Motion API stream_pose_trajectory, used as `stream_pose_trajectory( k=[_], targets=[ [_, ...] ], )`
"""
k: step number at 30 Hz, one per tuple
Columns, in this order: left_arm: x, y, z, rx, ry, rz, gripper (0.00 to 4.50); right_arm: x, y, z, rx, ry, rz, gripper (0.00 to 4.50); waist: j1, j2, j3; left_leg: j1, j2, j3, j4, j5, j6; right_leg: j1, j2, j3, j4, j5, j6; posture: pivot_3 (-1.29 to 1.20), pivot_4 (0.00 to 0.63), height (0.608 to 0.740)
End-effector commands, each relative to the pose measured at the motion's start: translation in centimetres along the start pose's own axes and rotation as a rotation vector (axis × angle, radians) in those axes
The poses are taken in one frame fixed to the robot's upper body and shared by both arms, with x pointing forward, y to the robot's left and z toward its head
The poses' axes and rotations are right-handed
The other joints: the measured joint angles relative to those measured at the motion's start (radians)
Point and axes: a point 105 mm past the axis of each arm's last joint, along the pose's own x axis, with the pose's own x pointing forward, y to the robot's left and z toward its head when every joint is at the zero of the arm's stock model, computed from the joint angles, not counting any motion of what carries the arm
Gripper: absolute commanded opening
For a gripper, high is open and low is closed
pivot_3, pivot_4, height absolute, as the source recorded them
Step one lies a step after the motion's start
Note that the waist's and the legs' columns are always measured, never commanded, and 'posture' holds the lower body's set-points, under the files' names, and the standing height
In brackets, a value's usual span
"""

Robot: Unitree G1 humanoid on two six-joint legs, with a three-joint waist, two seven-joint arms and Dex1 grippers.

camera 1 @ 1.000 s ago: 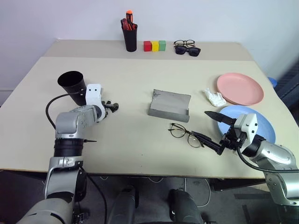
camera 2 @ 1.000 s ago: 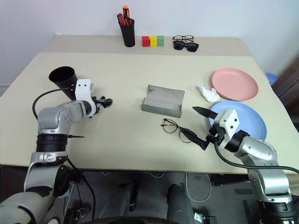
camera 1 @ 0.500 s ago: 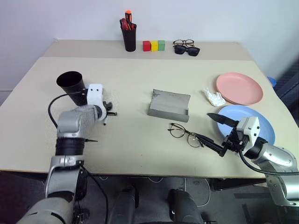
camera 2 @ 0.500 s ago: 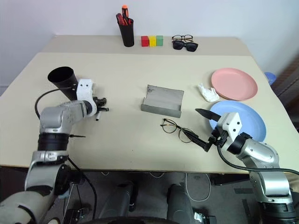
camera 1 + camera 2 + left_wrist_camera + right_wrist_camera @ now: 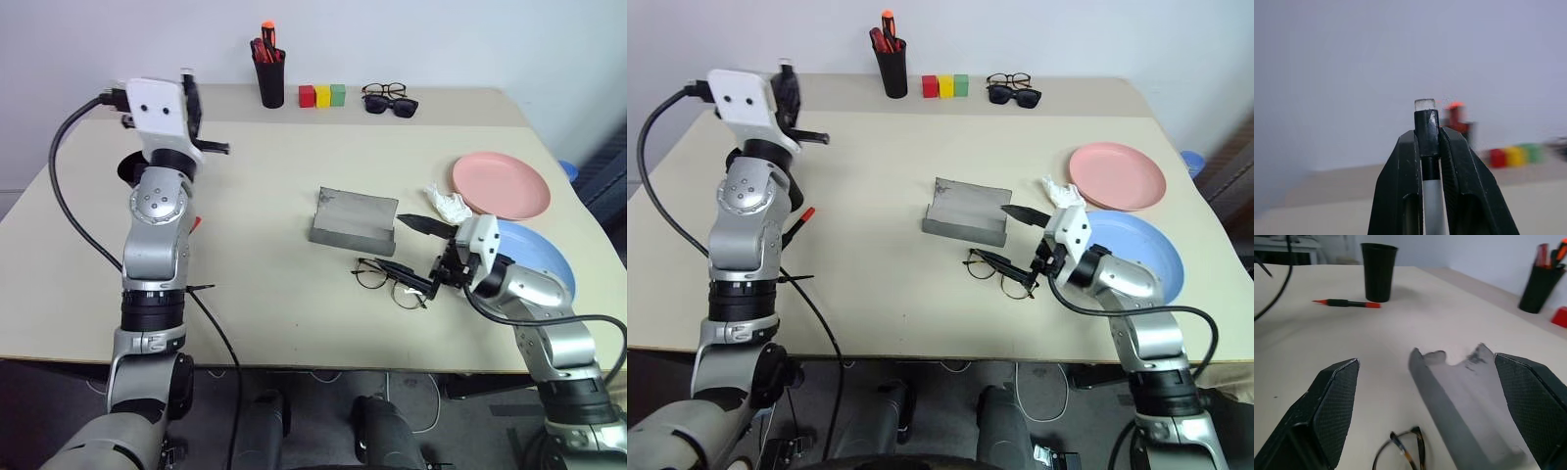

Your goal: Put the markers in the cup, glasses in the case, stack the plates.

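The left gripper [image 5: 1430, 147] is raised above the black cup [image 5: 1378, 271], clenched on the whitish marker [image 5: 1429, 161]. The red-capped marker [image 5: 1347, 303] lies on the counter [image 5: 274, 294] beside the cup. The right gripper [image 5: 411, 250] is spread wide, just beside the wire-framed glasses [image 5: 387, 279], near the open grey case [image 5: 355, 220].

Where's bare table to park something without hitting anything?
Free: the wide stretch between the cup and the case, and the near edge left of the glasses. Crowded: around the right gripper, the pink plate and the blue plate.
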Motion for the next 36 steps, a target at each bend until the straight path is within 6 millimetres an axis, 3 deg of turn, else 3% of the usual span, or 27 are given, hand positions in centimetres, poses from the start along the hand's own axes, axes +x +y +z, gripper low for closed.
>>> stream_pose_trajectory(
  k=[1, 5, 11, 26, 30, 34, 36],
  targets=[
    [1.9, 3.7, 1.7, 0.111, -0.112, 0.203, 0.03, 1.2, 0.1, 1.3, -0.044, -0.05, 0.036, 4.5, 0.0, -0.001, 0.001, 0.0, 0.0, 0.0, 0.0, 0.0, 0.0, 0.0, 0.0, 0.0, 0.0, 0.001, 0.001, 0.0, 0.15, 0.74],
    [3.2, 5.7, 1.4, 0.169, -0.133, 0.304, 0.03, 1.7, 0.3, 1.6, -0.042, -0.062, 0.042, 4.5, 0.001, -0.002, 0.001, 0.0, 0.0, 0.0, 0.0, 0.0, 0.0, 0.0, 0.0, 0.0, 0.0, 0.002, 0.003, 0.0, 0.15, 0.74],
    [3.7, 6.6, 0.2, 0.21, -0.116, 0.331, 0.03, 1.5, 0.6, 1.3, -0.038, -0.062, 0.044, 4.5, -0.001, -0.002, 0.001, 0.0, 0.0, 0.0, 0.0, 0.0, -0.001, 0.001, 0.0, 0.0, 0.0, 0.002, 0.005, 0.0, 0.15, 0.74],
    [1.5, 4.4, -4.2, 0.259, -0.067, 0.251, 0.03, 1.1, 0.1, 1.3, -0.038, -0.049, 0.031, 4.5, -0.002, -0.002, 0.001, 0.0, 0.0, 0.0, 0.0, 0.001, -0.002, -0.001, 0.0, 0.0, 0.005, 0.002, 0.005, 0.0, 0.15, 0.74],
    [0.9, 3.6, -5.0, 0.267, -0.068, 0.224, 1.9, 0.9, -0.1, 1.3, -0.039, -0.045, 0.021, 4.5, -0.001, -0.002, 0.001, 0.0, 0.0, 0.0, 0.0, 0.001, -0.003, -0.002, 0.0, 0.0, 0.006, 0.002, 0.005, 0.0, 0.15, 0.74],
    [0.4, 2.6, -4.4, 0.206, -0.125, 0.187, 3.97, 0.9, -0.2, 1.2, -0.035, -0.04, 0.017, 4.5, -0.001, -0.002, 0.001, 0.0, 0.0, 0.0, 0.0, 0.001, -0.003, -0.002, 0.0, 0.0, 0.006, 0.002, 0.005, 0.0, 0.15, 0.74],
    [0.0, 1.9, -4.0, 0.114, -0.142, 0.154, 3.97, 0.8, -0.3, 1.3, -0.036, -0.04, 0.012, 4.5, -0.001, -0.002, 0.001, 0.0, 0.0, 0.0, 0.0, 0.001, -0.003, -0.002, 0.0, 0.0, 0.006, 0.002, 0.005, 0.0, 0.15, 0.74]
  ],
)
